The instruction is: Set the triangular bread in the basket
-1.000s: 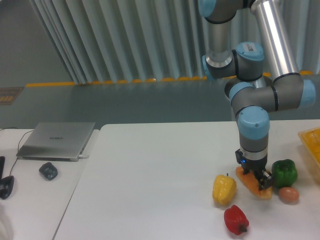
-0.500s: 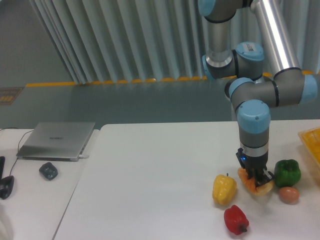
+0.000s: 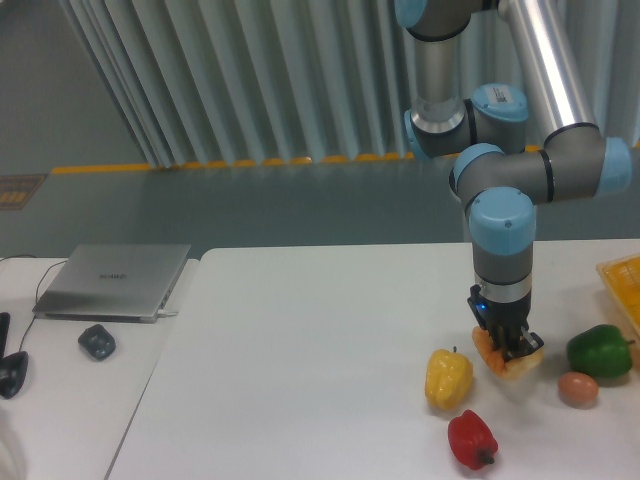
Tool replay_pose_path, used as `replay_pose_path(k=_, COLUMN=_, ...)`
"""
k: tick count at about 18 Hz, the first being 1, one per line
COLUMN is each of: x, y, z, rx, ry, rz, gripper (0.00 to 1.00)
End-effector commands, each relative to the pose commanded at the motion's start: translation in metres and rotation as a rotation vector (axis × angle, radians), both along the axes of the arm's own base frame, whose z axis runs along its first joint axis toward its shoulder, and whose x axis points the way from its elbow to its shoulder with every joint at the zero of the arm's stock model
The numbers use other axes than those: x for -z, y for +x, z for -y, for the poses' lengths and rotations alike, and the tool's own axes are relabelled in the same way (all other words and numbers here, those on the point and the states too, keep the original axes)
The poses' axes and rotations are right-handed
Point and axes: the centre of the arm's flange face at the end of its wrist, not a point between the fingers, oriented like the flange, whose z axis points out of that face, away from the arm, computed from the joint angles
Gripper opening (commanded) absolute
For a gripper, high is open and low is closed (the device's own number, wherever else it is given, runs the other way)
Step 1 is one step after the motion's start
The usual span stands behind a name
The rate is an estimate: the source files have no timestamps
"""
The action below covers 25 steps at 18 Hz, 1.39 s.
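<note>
The triangular bread (image 3: 497, 360) is a golden-orange wedge held in my gripper (image 3: 512, 350), lifted a little off the white table, right of the yellow bell pepper (image 3: 448, 378). The gripper points straight down and its fingers are shut on the bread's upper edge. The basket (image 3: 624, 284) is bright yellow with a latticed wall; only its corner shows at the right edge of the view, well to the right of the gripper.
A green bell pepper (image 3: 599, 352) and a small tan egg (image 3: 578, 388) lie to the right of the bread. A red bell pepper (image 3: 471, 439) lies near the table's front edge. A laptop (image 3: 115, 280) and a dark mouse (image 3: 97, 342) lie at the far left.
My gripper has lifted the bread off the table and shifted slightly left. The green bell pepper has moved to the right and tipped over.
</note>
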Motion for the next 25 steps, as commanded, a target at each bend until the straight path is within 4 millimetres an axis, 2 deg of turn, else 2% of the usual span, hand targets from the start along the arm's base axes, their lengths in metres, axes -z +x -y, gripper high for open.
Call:
replay_pose_path(k=4, x=0.000, y=0.005, z=0.000, rx=0.005, ry=-0.006, rz=0.005, gripper=0.20)
replay_pose_path(k=6, x=-0.016, y=0.012, z=0.002, rx=0.014, ry=-0.001, rz=0.003, gripper=0.20)
replay_pose_path(k=7, x=-0.030, y=0.011, z=0.006, rx=0.009, ry=0.022, rz=-0.005, gripper=0.20)
replay_pose_path(k=10, x=-0.050, y=0.004, z=0.007, rx=0.010, ry=0.044, rz=-0.008, gripper=0.20)
replay_pose_path(k=11, x=-0.063, y=0.000, z=0.009, rx=0.016, ry=0.050, rz=-0.015, gripper=0.20)
replay_pose_path(k=12, x=-0.077, y=-0.013, z=0.017, rx=0.045, ry=0.052, rz=-0.016, gripper=0.19)
replay_pose_path(k=14, x=-0.085, y=-0.023, z=0.027, rx=0.130, ry=0.055, rz=-0.023, gripper=0.20)
replay_pose_path(k=16, x=-0.094, y=-0.044, z=0.046, rx=0.171, ry=0.060, rz=-0.036, gripper=0.20)
replay_pose_path(k=20, x=-0.100, y=-0.087, z=0.082, rx=0.299, ry=0.037, rz=-0.058, gripper=0.20)
replay_pose_path(k=25, x=-0.100, y=-0.135, z=0.132, rx=0.455, ry=-0.101, rz=-0.095, gripper=0.22)
